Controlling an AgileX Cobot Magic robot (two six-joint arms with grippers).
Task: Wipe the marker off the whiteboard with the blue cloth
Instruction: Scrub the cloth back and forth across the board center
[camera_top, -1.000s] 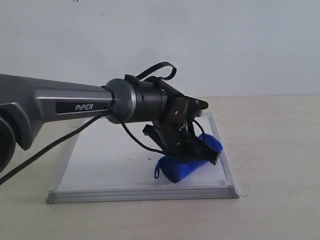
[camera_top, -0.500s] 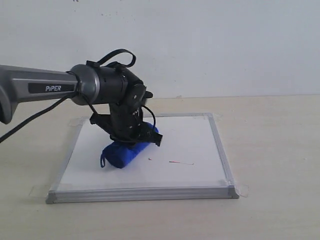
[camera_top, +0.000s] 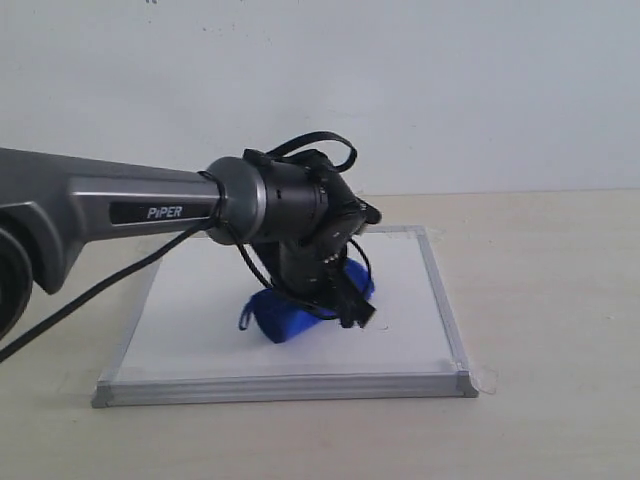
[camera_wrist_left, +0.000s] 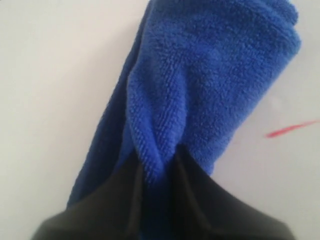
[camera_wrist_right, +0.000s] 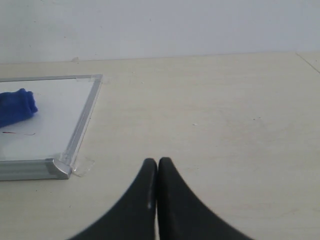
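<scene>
The left gripper (camera_top: 340, 296) pinches the blue cloth (camera_top: 283, 317) tight between its fingers, pressing it onto the whiteboard (camera_top: 190, 320) near the middle. A short red streak of marker (camera_wrist_left: 292, 129) lies just beside the cloth. The right gripper (camera_wrist_right: 158, 164) sits closed off the board, above the table (camera_wrist_right: 225, 115).

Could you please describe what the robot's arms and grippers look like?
The left arm is a grey tube with a black panel lettered PiPER in white, a silver collar and a black wrist. Black cables loop over it and trail beneath. The left gripper and right gripper have black tapering fingers.
</scene>
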